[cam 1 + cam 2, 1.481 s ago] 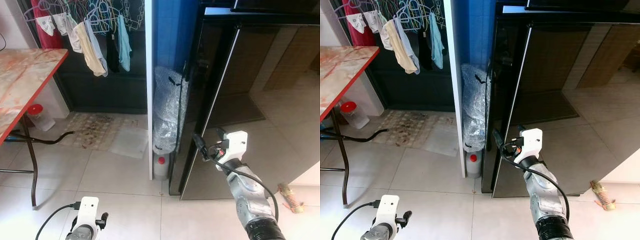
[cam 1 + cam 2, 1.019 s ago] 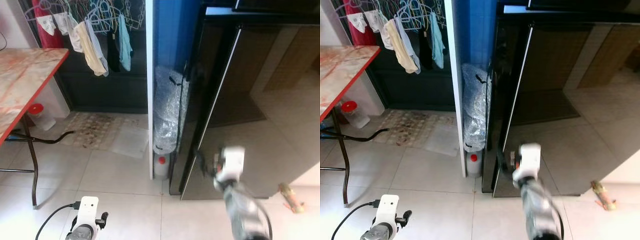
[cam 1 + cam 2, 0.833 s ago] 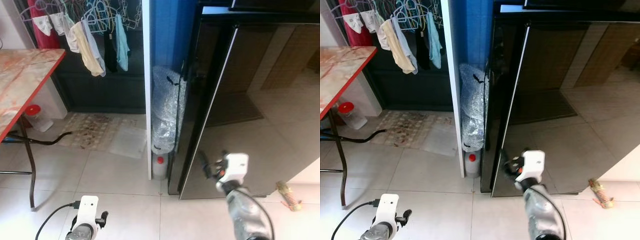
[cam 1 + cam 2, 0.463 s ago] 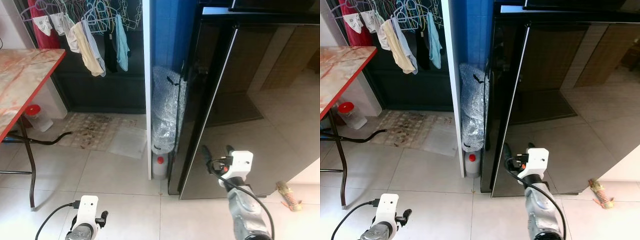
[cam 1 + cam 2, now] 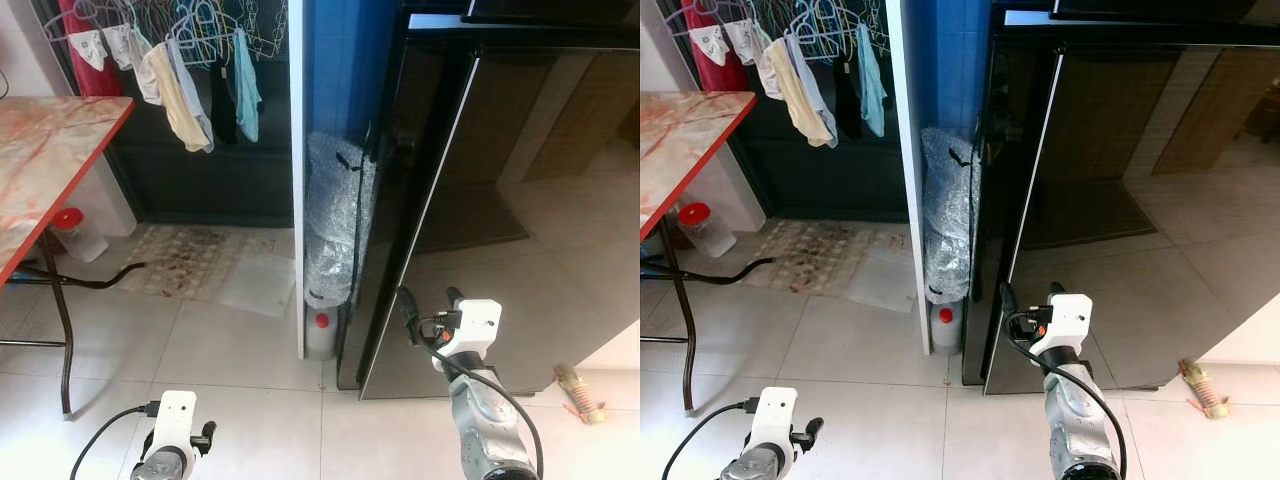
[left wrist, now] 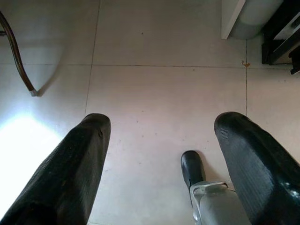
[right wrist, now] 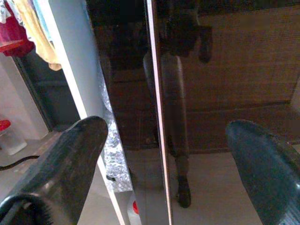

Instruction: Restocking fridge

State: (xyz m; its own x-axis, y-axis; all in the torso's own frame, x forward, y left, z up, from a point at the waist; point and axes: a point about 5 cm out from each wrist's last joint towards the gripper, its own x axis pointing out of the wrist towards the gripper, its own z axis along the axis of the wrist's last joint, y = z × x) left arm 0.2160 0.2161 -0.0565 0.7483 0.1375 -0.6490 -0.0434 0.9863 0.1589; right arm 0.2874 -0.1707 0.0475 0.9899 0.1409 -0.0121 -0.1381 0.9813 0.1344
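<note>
Tiled floor (image 5: pixel 230 360), glossy black fridge (image 5: pixel 500 180) shut

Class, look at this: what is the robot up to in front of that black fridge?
The robot stands facing a closed black fridge. Its right gripper is raised in front of the door's left edge, fingers open and holding nothing. The left gripper hangs low over the tiled floor, also open and empty. The door is not yet opened, so the restocking is at its start.

Clothes (image 5: pixel 190 75) hang beyond a red-edged table (image 5: pixel 50 150).
</note>
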